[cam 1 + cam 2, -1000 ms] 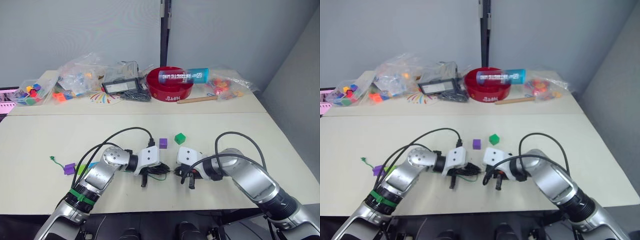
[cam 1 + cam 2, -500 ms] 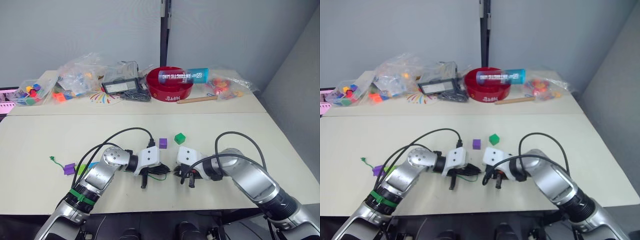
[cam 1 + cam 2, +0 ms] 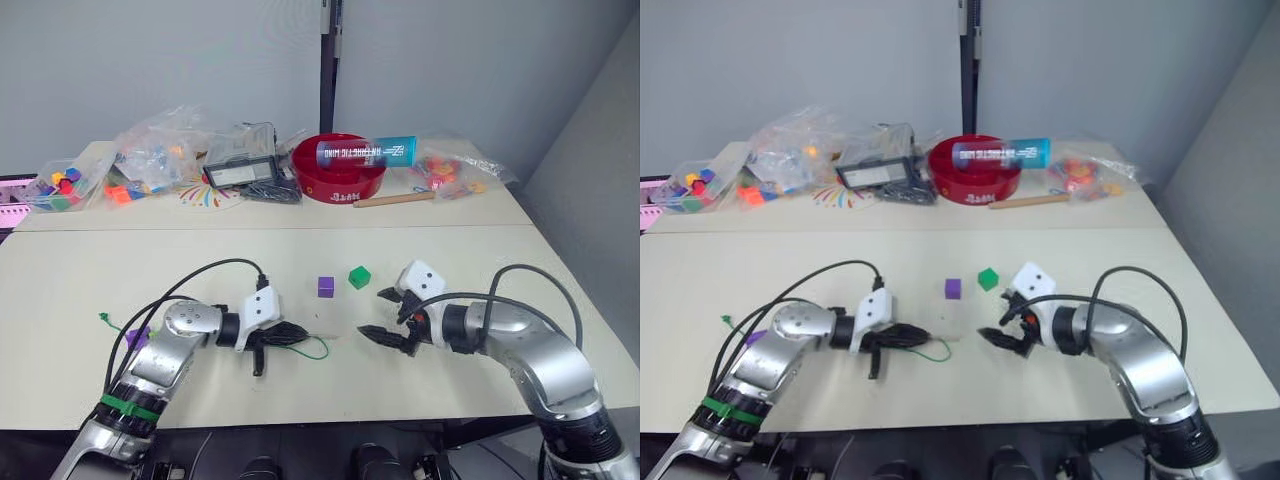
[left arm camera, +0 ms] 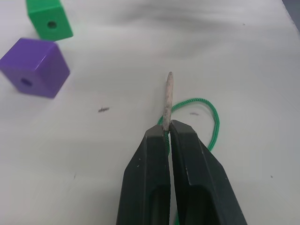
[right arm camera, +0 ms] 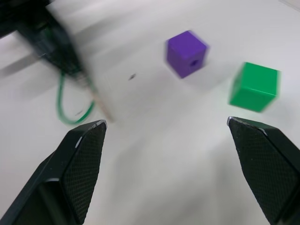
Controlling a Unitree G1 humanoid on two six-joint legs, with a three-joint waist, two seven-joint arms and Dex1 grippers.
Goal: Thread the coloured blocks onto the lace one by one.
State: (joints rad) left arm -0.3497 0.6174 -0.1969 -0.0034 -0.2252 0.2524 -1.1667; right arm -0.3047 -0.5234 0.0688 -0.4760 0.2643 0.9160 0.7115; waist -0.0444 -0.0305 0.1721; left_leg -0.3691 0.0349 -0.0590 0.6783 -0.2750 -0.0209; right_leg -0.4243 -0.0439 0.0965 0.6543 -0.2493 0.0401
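Starting from the purple block [image 3: 325,286] near the middle of the table [image 3: 80,270] as our marker: far out on the robot's left of it sits a second purple block [image 3: 137,337] by the left forearm, with the lace's [image 4: 213,123] knotted green end just beyond that. Closer in, on the near left of the marker block, the left gripper [image 4: 168,132] lies low on the table with its fingers clenched on the lace's stiff pale tip, which pokes out past the fingertips toward the right gripper, a green loop curling on the table beside them. Just to the right of the marker sits the dark green block [image 3: 359,277], slightly farther back, the two apart. Nearer than those two cubes and further right, the right gripper [image 3: 388,315] has its fingers spread wide, grasping nothing.
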